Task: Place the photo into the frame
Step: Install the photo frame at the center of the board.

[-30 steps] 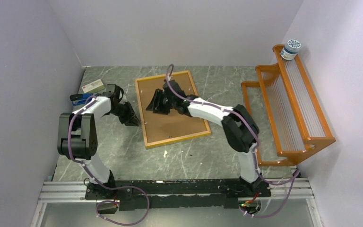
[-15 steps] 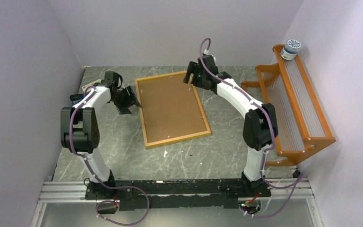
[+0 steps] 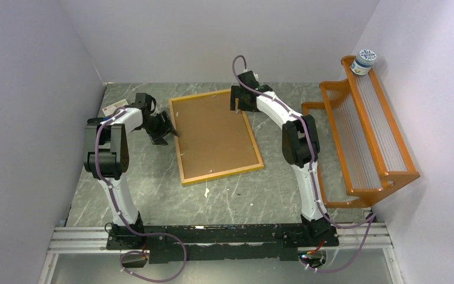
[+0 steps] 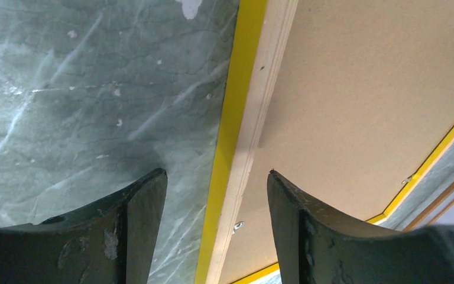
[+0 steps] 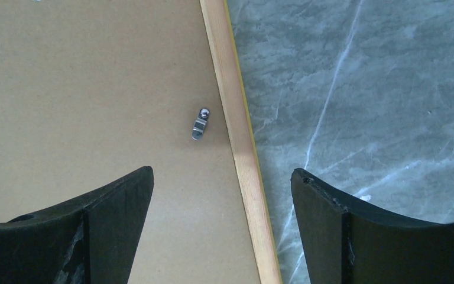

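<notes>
frame edges between left jaws, right jaws

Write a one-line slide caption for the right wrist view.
Open right gripper poised over the wooden edge of the frame, with a small metal clip on the brown backing board beside it.

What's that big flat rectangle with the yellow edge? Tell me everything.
This rectangular picture frame with a thin yellow-orange wooden border lies flat, askew, on the grey marbled table, brown hardboard back up, a small metal clip near its rim. The open left gripper and right gripper hover over its long edges.
</notes>
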Tool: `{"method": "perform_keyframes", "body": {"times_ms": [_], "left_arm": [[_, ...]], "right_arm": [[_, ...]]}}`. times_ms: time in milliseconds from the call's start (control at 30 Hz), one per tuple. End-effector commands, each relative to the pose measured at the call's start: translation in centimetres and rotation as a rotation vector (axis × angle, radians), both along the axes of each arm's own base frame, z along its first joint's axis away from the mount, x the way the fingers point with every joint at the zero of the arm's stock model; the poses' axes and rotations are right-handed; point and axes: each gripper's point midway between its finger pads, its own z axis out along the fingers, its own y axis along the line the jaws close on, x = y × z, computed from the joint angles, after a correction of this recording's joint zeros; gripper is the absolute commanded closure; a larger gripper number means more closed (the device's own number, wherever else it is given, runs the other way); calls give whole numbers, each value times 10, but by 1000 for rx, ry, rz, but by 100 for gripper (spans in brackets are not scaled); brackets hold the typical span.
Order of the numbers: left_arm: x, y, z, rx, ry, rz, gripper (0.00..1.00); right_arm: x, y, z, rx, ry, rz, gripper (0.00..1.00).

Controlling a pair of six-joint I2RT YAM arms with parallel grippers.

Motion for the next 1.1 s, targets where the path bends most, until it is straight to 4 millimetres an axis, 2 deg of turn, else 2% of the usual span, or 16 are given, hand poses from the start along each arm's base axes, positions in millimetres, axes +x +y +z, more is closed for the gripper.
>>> {"method": "perform_keyframes", "body": {"times_ms": [0, 167, 367, 567, 700, 867, 1067], "left_arm": [[4, -8, 11, -61, -72, -14, 33], [-10, -7, -2, -56, -18, -15, 35], [-13, -7, -3, -54, -14, -17, 35], [-12, -8, -4, -59, -16, -23, 36], [-11, -8, -3, -63, -19, -27, 37], [-13, -9, -8, -63, -8, -29, 37], [-14, -10, -11, -69, 2, -29, 38]], "right_arm": [[21, 1, 16, -36, -87, 25, 11], [31, 2, -13, -71, -56, 25, 16], [38, 7, -25, -65, -68, 30, 19], [31, 3, -36, -89, -36, 22, 28], [23, -2, -45, -104, -15, 19, 37], [20, -6, -51, -126, -2, 28, 53], [16, -6, -47, -125, 2, 53, 62]]}}
